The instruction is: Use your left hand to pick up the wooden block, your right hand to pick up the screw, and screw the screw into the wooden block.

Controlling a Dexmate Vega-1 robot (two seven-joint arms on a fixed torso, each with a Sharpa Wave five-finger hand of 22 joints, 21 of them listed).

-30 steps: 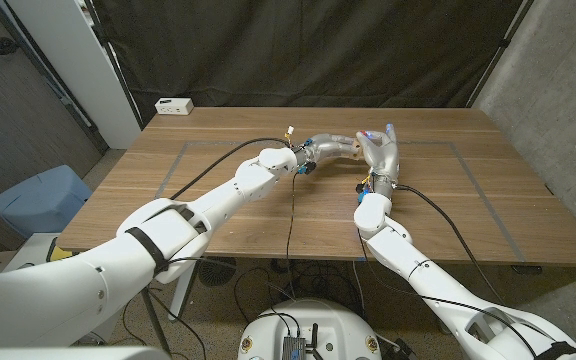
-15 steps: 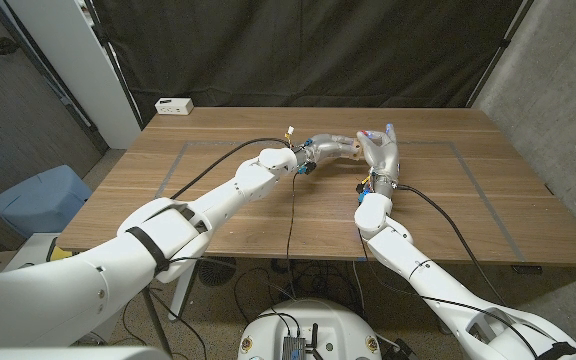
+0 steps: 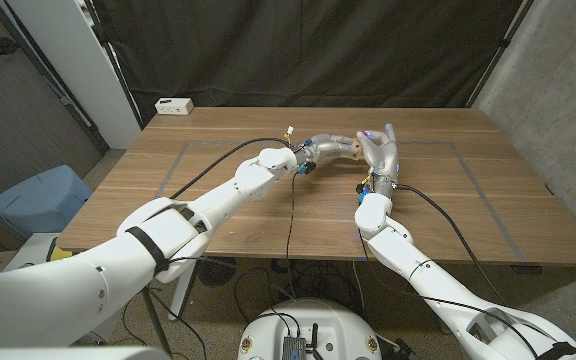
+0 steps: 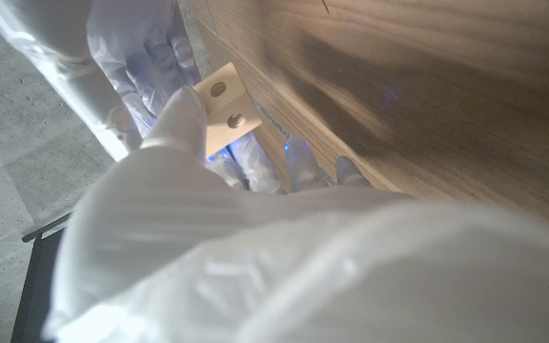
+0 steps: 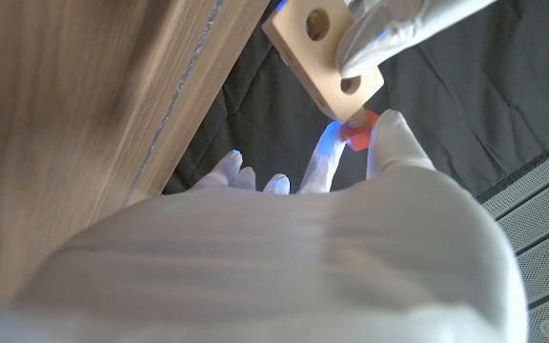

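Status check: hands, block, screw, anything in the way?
Left hand holds block. Right hand pinches red screw against block's end. Nothing seen between them; thread engagement can't be told.

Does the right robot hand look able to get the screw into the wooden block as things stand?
Probably yes: the right robot hand holds the red screw right at the wooden block, which the left robot hand grips, nothing between.

No text, label or number can be read anywhere.

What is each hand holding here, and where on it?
Left hand grips the wooden block near one end; right hand pinches the red screw by its head.
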